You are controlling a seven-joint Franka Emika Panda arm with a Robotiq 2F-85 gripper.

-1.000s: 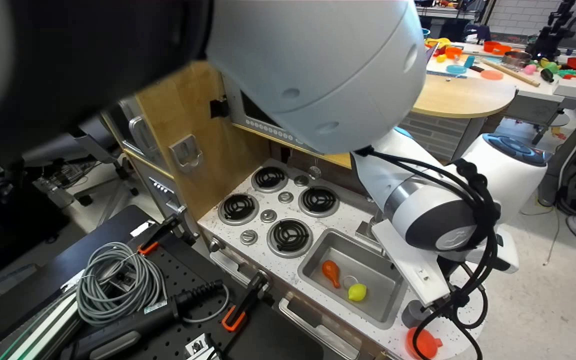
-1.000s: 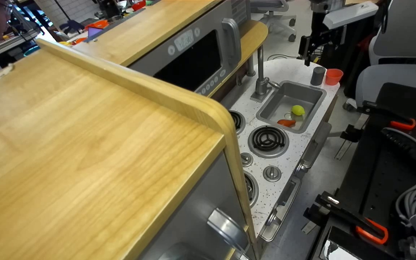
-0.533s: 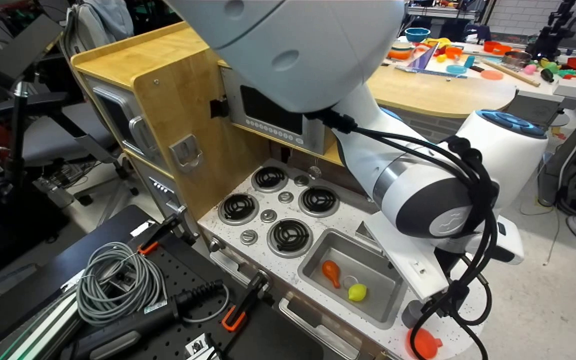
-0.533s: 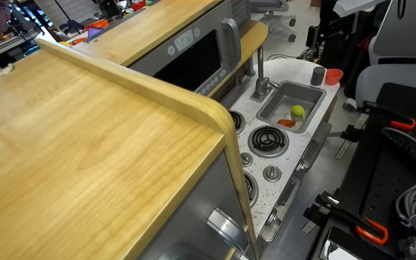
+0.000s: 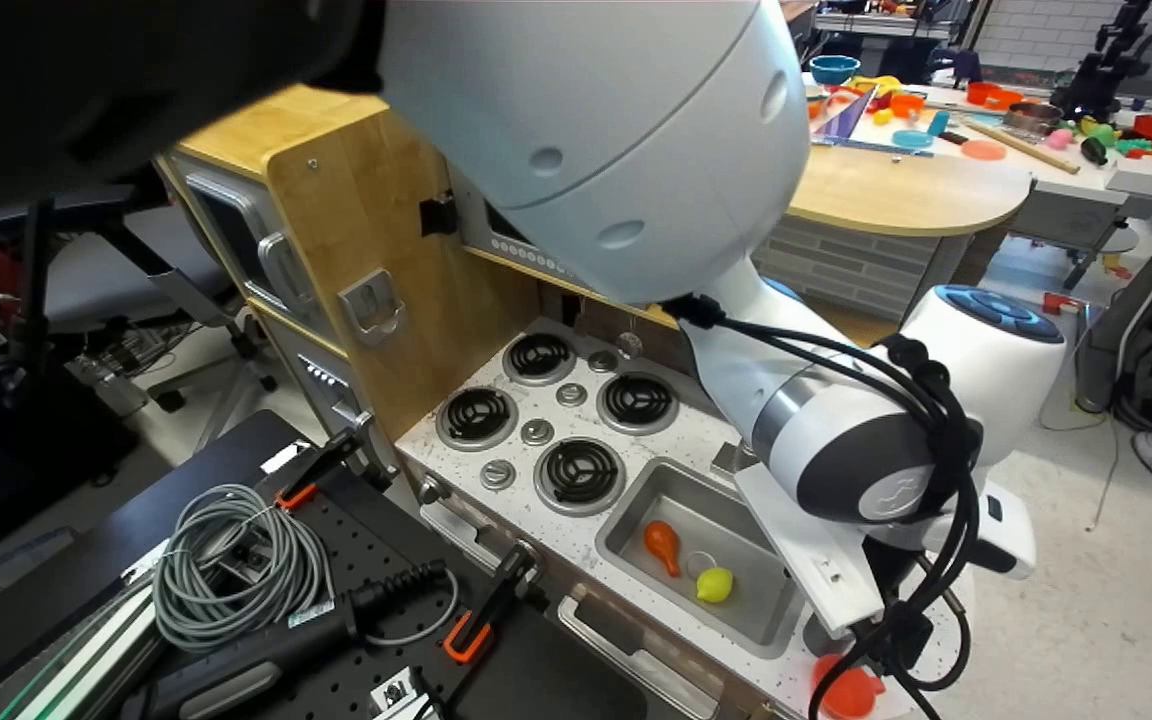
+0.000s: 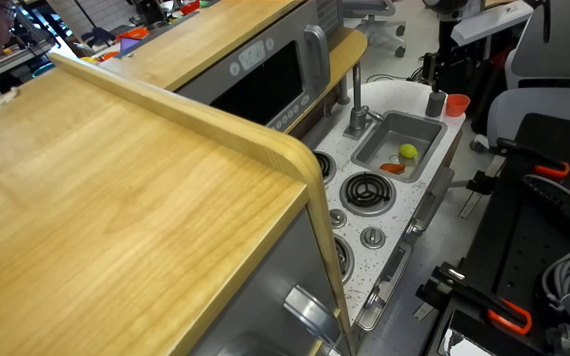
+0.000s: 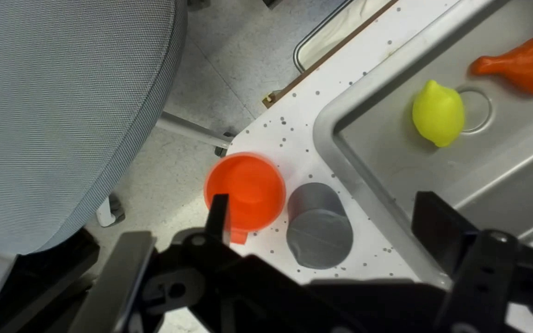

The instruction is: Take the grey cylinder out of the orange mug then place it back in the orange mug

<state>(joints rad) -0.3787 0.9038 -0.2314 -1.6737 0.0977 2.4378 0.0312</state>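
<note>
The grey cylinder stands upright on the white speckled counter beside the orange mug, outside it. The mug's inside looks empty. Both show in both exterior views: the cylinder left of the mug, and the cylinder partly hidden behind cables and arm near the mug. My gripper is open and empty, with the cylinder in view between its fingers and apart from them. In an exterior view the gripper is over the cylinder's top, one fingertip overlapping it in the picture.
The sink lies right beside the cylinder and holds a yellow lemon and an orange-red toy. A faucet stands behind the sink. A grey chair is just past the counter's end. Cables hang along the arm.
Compared with half a second ago, the gripper is lower and closer to the cylinder. A second ago it was to the cylinder's left in an exterior view. The cylinder and mug have not moved.
</note>
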